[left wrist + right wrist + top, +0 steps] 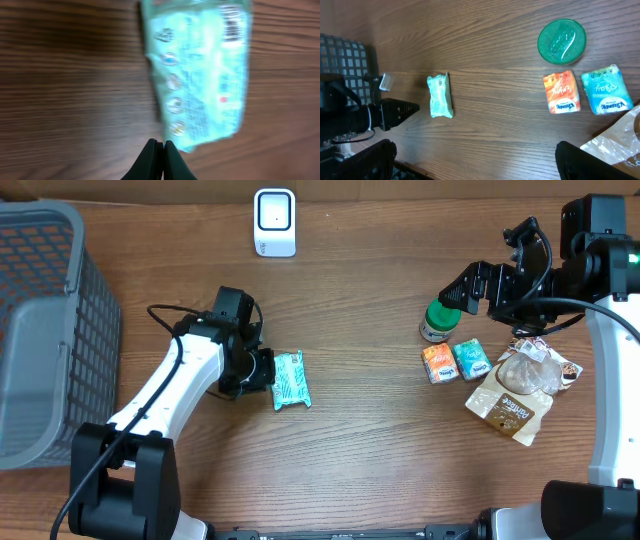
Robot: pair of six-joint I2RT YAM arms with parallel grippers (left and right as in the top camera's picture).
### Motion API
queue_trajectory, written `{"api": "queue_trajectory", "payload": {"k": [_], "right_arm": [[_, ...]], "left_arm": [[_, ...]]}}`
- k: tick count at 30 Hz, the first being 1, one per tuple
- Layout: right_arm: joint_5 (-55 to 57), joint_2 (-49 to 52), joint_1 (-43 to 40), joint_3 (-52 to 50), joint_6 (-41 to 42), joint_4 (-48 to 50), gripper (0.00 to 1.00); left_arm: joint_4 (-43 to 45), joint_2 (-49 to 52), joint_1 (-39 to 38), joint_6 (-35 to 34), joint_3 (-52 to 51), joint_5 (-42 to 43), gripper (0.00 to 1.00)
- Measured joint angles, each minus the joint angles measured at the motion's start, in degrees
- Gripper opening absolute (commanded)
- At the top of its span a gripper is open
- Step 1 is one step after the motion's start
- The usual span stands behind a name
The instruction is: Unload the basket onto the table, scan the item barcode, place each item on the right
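Observation:
The item, a pale teal flat packet point(290, 380), lies on the wooden table left of centre. Its barcode point(232, 27) faces up near the far corner in the left wrist view. My left gripper point(262, 368) is low at the packet's left edge, shut. In the left wrist view the fingertips point(156, 147) press together with nothing seen between them, and the packet point(200, 80) lies just beyond and to the right. A white scanner point(274, 222) stands at the back edge. My right gripper point(452, 298) hovers open over the right-hand group and holds nothing; from there the packet point(440, 96) lies far left.
A grey mesh basket point(40, 330) fills the left side. On the right stand a green-lidded jar point(437, 322), an orange tissue pack point(439, 363), a teal tissue pack point(471, 358), a clear plastic bag point(532, 370) and a brown pouch point(508, 408).

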Motion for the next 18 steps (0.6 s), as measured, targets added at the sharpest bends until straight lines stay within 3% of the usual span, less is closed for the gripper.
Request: {"api": "queue_trajectory", "payload": {"k": [9, 18], "right_arm": [[0.0, 0.0, 0.0, 0.0, 0.0, 0.3, 1.0], [0.0, 0.0, 0.0, 0.0, 0.0, 0.3, 1.0]], "left_arm": [[9.6, 1.5, -0.1, -0.2, -9.2, -3.5, 0.04], [18.3, 2.2, -6.3, 0.8, -11.5, 2.8, 0.04]]}}
